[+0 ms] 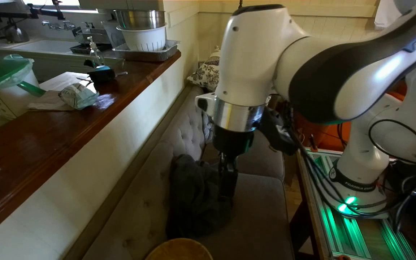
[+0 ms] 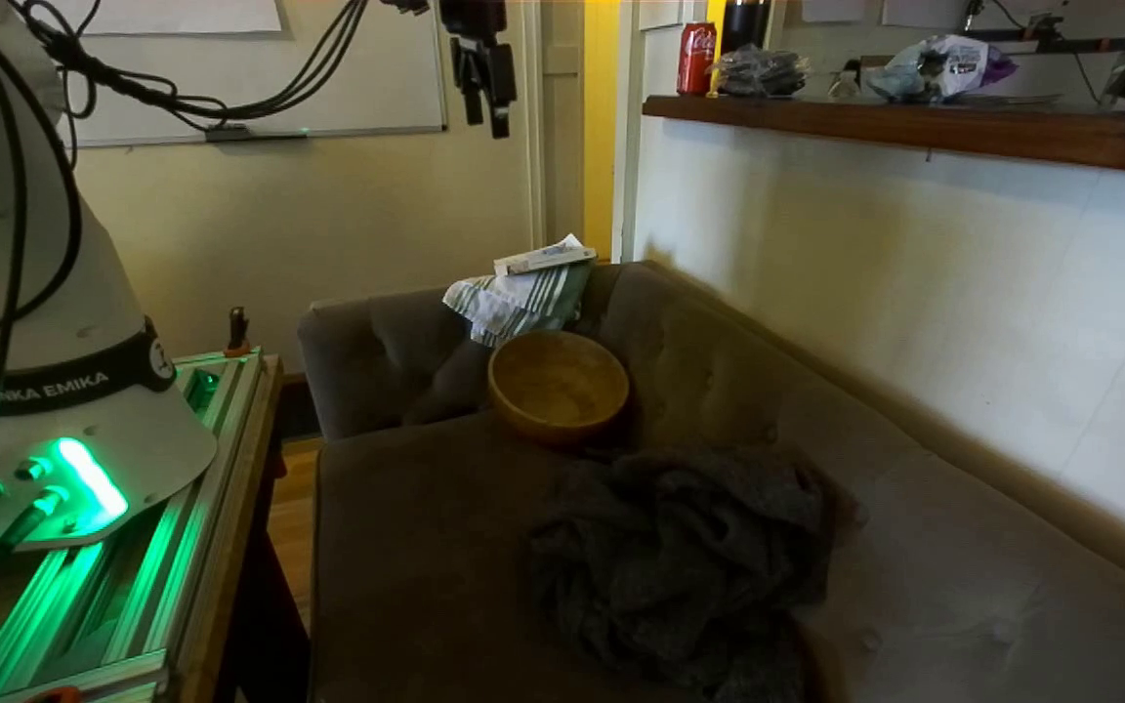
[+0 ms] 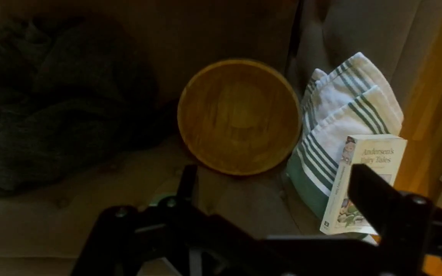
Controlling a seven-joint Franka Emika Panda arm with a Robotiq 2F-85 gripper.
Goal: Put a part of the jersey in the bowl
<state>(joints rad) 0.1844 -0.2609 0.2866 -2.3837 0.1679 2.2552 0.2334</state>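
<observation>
Black and nearest you in the wrist view, your gripper [image 3: 274, 178] is released, its two fingers [image 3: 187, 186] standing wide apart above the sofa [image 2: 396, 527]. Lower down, note the wooden bowl [image 3: 240, 115], mouth up on the seat; its inside shows bare grain from rim to rim. Just beside it you see the dark grey jersey [image 3: 63, 103], heaped on the sofa and outside the bowl; shadow hides whether the two touch. On the bowl's other side, observe a striped towel [image 3: 355, 111] laid over the sofa's arm, bearing a book [image 3: 376, 153] of Andersen's fairy tales. Farther off runs a wooden ledge [image 1: 67, 128], on which, in an exterior view, you find a red can [image 2: 696, 59] standing upright. In an exterior view, by the ledge, stands a green-lidded container [image 1: 16, 97] whose contents you cannot make out; beyond it, near a clear pump bottle [image 1: 96, 55], a foil tray [image 1: 150, 55] holds a white colander [image 1: 141, 38], with a metal bowl [image 1: 141, 18] seated in its mouth. Farthest back lies a white sink [image 1: 47, 46], its interior only partly visible to you.
</observation>
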